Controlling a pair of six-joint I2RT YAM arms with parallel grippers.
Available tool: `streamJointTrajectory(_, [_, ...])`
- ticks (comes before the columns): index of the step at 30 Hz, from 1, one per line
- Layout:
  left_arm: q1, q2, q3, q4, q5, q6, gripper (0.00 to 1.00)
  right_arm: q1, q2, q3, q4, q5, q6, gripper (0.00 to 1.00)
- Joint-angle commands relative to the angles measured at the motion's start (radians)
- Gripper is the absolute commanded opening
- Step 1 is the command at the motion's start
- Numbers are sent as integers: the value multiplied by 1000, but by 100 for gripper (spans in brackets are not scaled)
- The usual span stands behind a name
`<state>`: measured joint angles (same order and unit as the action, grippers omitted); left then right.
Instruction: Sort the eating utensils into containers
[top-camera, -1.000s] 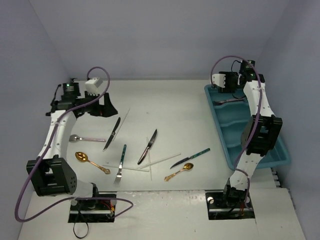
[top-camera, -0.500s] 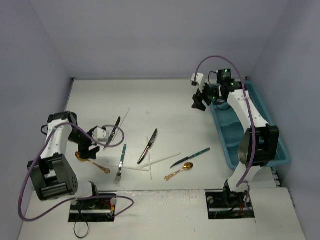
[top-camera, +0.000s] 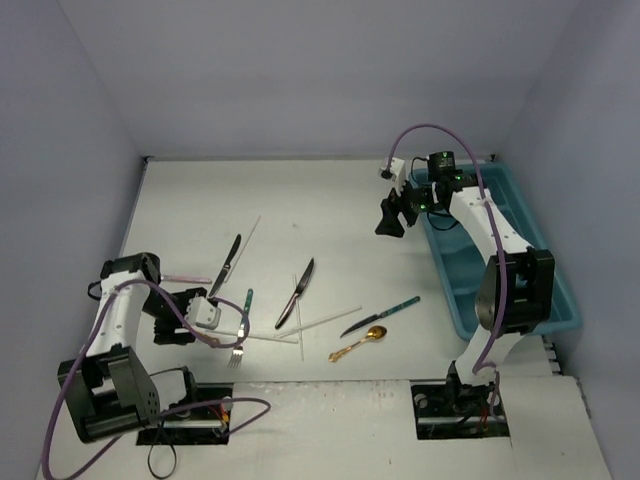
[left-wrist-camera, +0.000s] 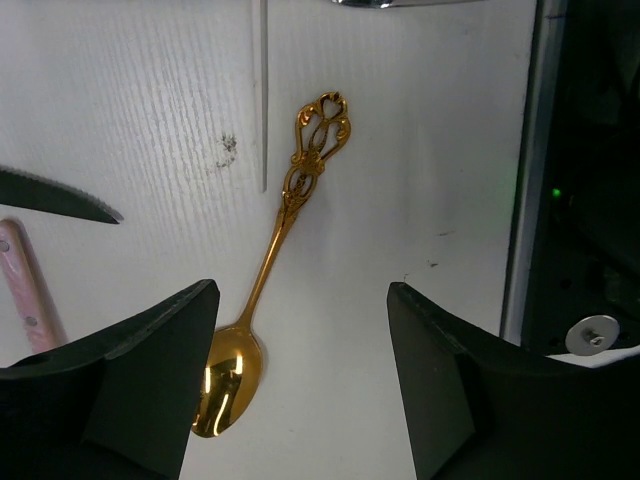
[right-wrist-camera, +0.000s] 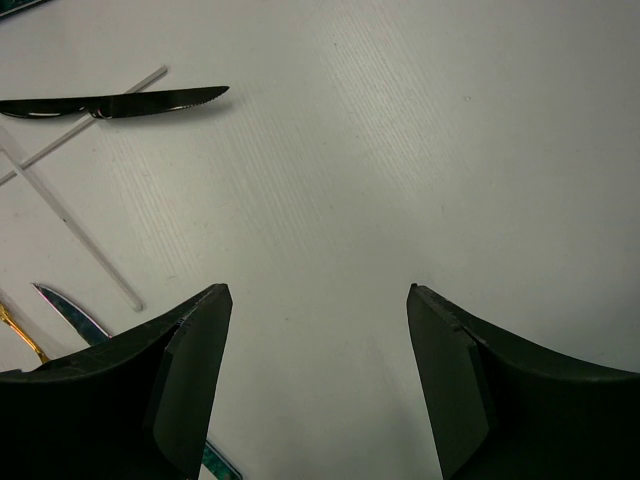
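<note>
Top external view: the left arm (top-camera: 112, 310) is folded tight, its elbow raised near the left edge of the table (top-camera: 330, 200) and its wrist turned down over the near-left part. The left wrist view shows the left gripper (left-wrist-camera: 300, 300) with its fingers spread wide and holding nothing. A gold spoon (left-wrist-camera: 273, 250) lies flat on the table between them, its bowl just beside one finger and its ornate handle pointing away. The right arm (top-camera: 495, 230) rises from its base along the teal tray (top-camera: 555, 300) and bends left, so the right gripper (right-wrist-camera: 315, 300) hangs beside the tray's far-left corner over bare table, fingers spread and empty. Dark knives (top-camera: 297, 292), a fork (top-camera: 245, 308), a second gold spoon (top-camera: 358, 343) and white sticks (top-camera: 330, 318) lie loose mid-table, outside the tray.
</note>
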<state>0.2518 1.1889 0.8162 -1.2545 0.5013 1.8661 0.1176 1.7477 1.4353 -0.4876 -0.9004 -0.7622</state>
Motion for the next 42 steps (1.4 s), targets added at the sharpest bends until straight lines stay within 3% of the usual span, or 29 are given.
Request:
streamJointTrajectory(1, [16, 72, 54, 37, 23, 46, 64, -8, -42, -6, 16, -49, 7, 69])
streamJointTrajectory(8, [32, 174, 180, 35, 42, 0, 62, -9, -16, -2, 15, -50, -2, 69])
streamJointTrajectory(19, [27, 97, 26, 39, -16, 154, 59, -13, -1, -5, 15, -49, -2, 70])
streamJointTrajectory(33, [10, 222, -25, 202, -89, 174, 54, -7, -9, 4, 14, -49, 21, 70])
streamJointTrajectory(42, [0, 304, -14, 268, -116, 165, 30, -6, -14, 16, 12, -43, 38, 70])
